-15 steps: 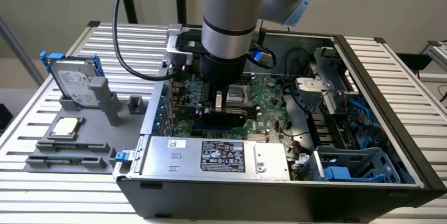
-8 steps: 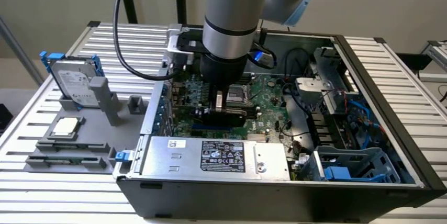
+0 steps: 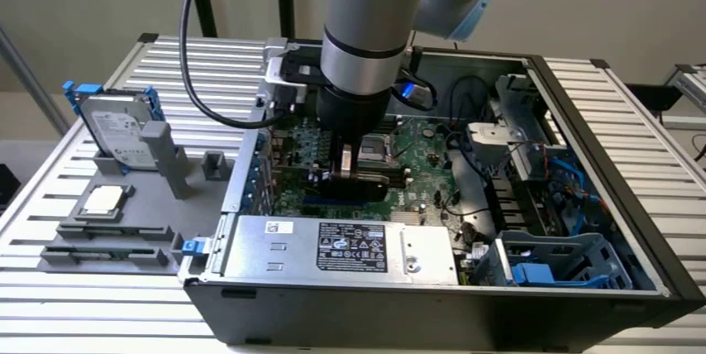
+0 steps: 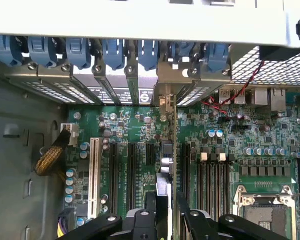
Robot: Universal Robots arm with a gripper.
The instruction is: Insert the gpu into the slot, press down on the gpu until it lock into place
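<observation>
The gripper [image 4: 167, 202] has its jaws clamped on the upper edge of the gpu [image 4: 166, 170]. The card stands upright and edge-on over the motherboard [image 4: 270, 130], with its silver bracket [image 4: 165, 100] at the motherboard's rear edge. The slot [image 3: 331, 198] lies on the motherboard directly beneath the card and is largely hidden. The card should probably stay perpendicular to the motherboard, with force applied straight down and evenly along its length, because tilt would likely bind the connector before it locks.

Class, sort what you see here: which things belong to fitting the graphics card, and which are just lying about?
Part of the job:
- the gpu, held edge-on in the gripper
- the blue slot under it
- the motherboard that carries the slot

Lying about:
- the hard drive
- the processor chip
Both sit on the grey stand outside the case.
</observation>
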